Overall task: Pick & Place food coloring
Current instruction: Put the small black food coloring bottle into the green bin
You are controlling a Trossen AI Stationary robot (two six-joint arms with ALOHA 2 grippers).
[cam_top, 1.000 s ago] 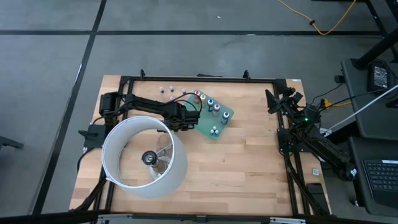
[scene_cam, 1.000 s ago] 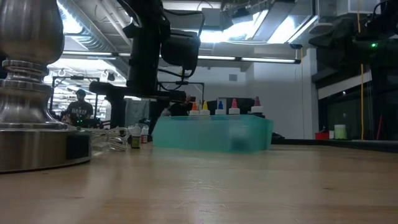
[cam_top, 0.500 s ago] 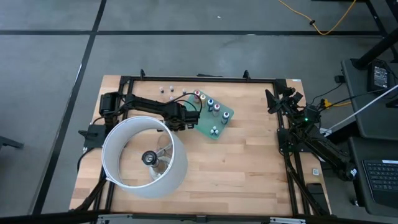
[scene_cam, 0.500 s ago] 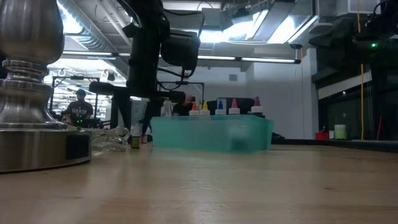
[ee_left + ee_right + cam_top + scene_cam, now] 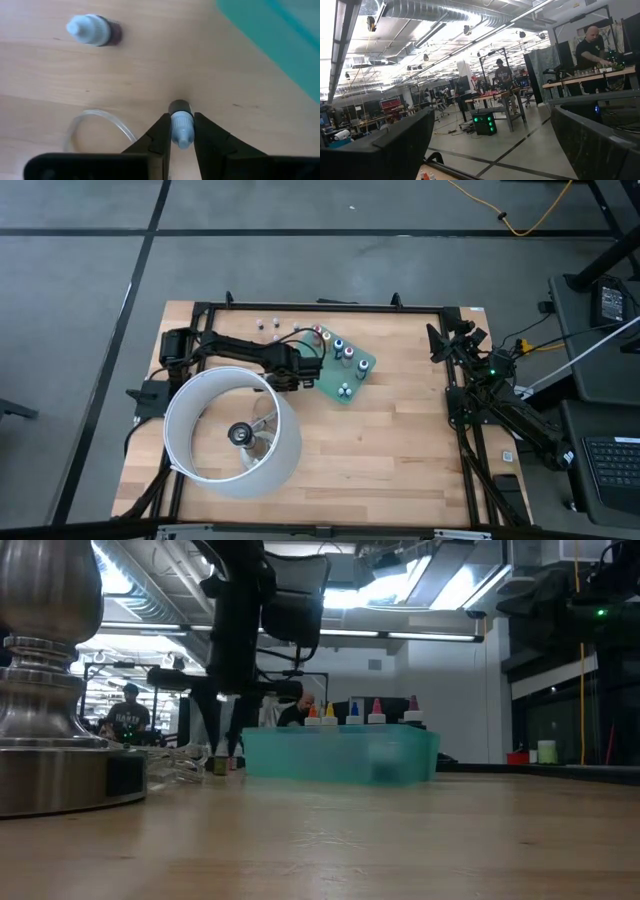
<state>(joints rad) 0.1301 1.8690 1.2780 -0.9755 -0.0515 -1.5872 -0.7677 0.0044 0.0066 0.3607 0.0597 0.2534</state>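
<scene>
I am seeing the left end effector (image 5: pixel 182 131) clenching a small bottle (image 5: pixel 180 122) of food coloring, its 2 dark fingers (image 5: pixel 159 136) pressing on either side of the pale cap while the dark body is pointing down at the desk (image 5: pixel 150 65). From above, that left end effector (image 5: pixel 300 370) is sitting just left of the green tray (image 5: pixel 345 370), near the far edge of the desk. Another dark bottle (image 5: pixel 95 31) with a pale cap is standing upright on the wood, apart from the held one, and a loop of clear tubing (image 5: pixel 95 122) is curling beside the fingers. Several more bottles (image 5: pixel 340 350) are standing upright in the tray, and 3 or so loose ones (image 5: pixel 266 324) are resting further left along the far edge. The white ring lamp (image 5: pixel 232 432) is occupying the near-left area. The right end effector (image 5: pixel 440 340) is waiting at the far-right corner, fingers spread apart.
</scene>
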